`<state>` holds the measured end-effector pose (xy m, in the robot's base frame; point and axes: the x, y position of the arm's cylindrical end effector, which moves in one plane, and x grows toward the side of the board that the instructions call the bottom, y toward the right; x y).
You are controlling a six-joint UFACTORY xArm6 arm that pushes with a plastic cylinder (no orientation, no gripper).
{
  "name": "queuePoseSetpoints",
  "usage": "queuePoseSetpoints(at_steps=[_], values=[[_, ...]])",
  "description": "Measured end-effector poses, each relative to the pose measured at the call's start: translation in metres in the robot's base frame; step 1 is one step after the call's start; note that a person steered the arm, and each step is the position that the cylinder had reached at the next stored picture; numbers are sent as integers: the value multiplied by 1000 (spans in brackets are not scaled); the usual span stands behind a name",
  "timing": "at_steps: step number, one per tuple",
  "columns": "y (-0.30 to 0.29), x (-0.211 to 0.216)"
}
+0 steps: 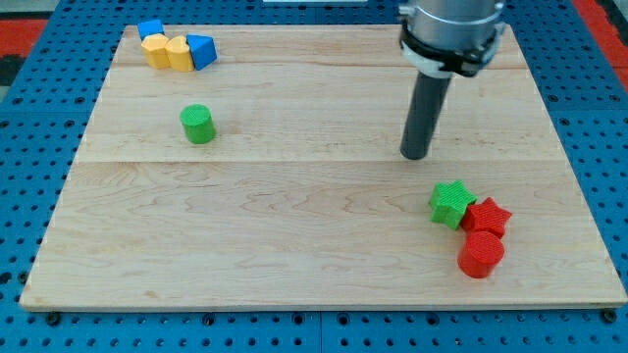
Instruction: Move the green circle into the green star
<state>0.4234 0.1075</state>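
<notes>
The green circle stands on the wooden board at the view's left, alone. The green star lies at the view's lower right, touching a red star. My tip rests on the board right of centre, a short way above and left of the green star and far to the right of the green circle. It touches no block.
A red circle sits just below the red star. At the view's top left, a blue block, a yellow block, a yellow heart-like block and a blue triangle cluster. The board's edge runs along the bottom.
</notes>
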Motion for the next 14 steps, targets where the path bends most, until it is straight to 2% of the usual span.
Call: queuePoseSetpoints(at_steps=[1,3,4,7,8,9,10,11,13,14], values=[[-13,-40],[-21,-87],[-81,-101],[-295,-73],[-215,7],[-124,23],[-190,-11],[-199,-36],[-172,-40],[-97,-16]])
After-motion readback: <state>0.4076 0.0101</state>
